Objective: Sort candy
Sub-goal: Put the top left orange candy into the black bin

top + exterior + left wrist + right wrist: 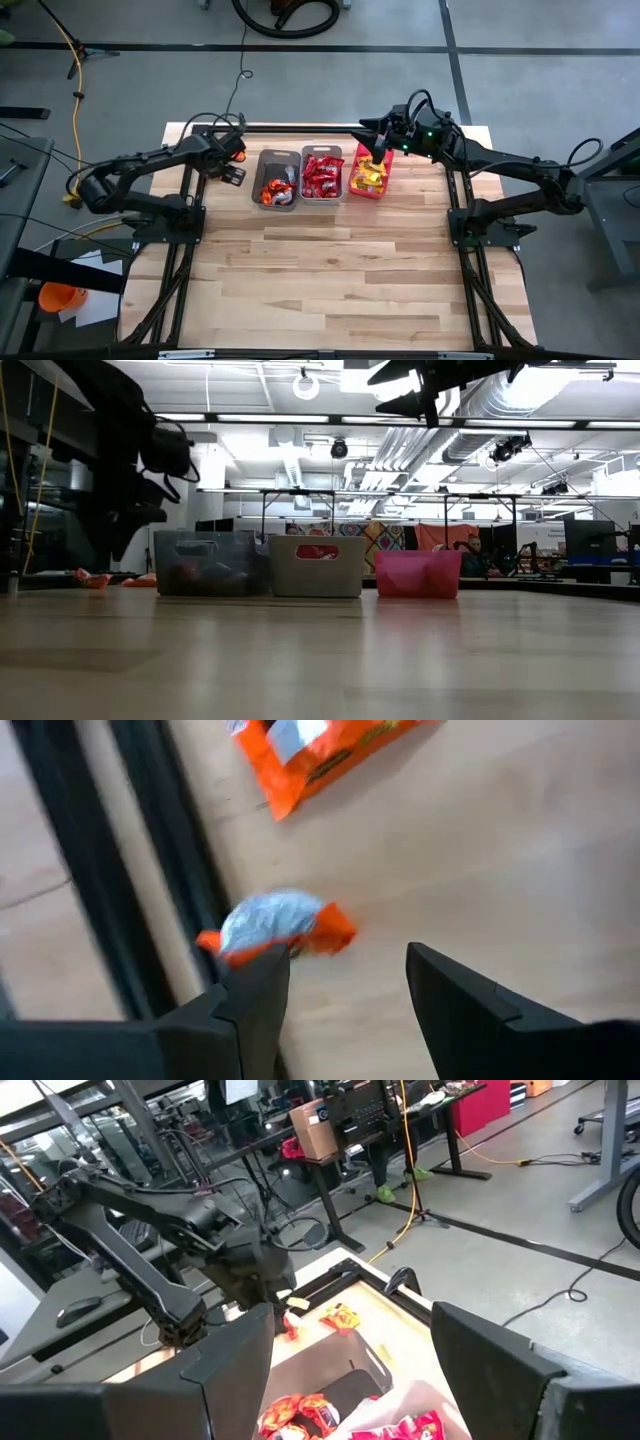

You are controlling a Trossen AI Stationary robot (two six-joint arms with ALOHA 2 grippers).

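Observation:
Three bins stand in a row at the table's far side: a dark grey bin (277, 177) with orange sweets, a light grey bin (322, 172) with red ones, and a pink bin (370, 172) with yellow ones. My left gripper (234, 160) is low over the table, left of the dark grey bin, and open (342, 955). A small orange and silver candy (280, 925) lies on the wood at one fingertip. A larger orange wrapper (320, 745) lies farther off. My right gripper (372, 148) hangs open (347, 1320) above the pink bin, with nothing between its fingers. My left gripper has one fingertip (265, 960) right at the edge of the small orange and silver candy, which lies flat on the table. I cannot tell whether the finger touches it. The other finger stands clear of it.
Loose orange sweets (95, 580) lie on the table left of the bins. A dark frame rail (170, 860) runs along the table edge close to the small candy. The near half of the wooden table (340, 290) holds nothing. The arm bases (165, 215) (485, 225) stand at either side.

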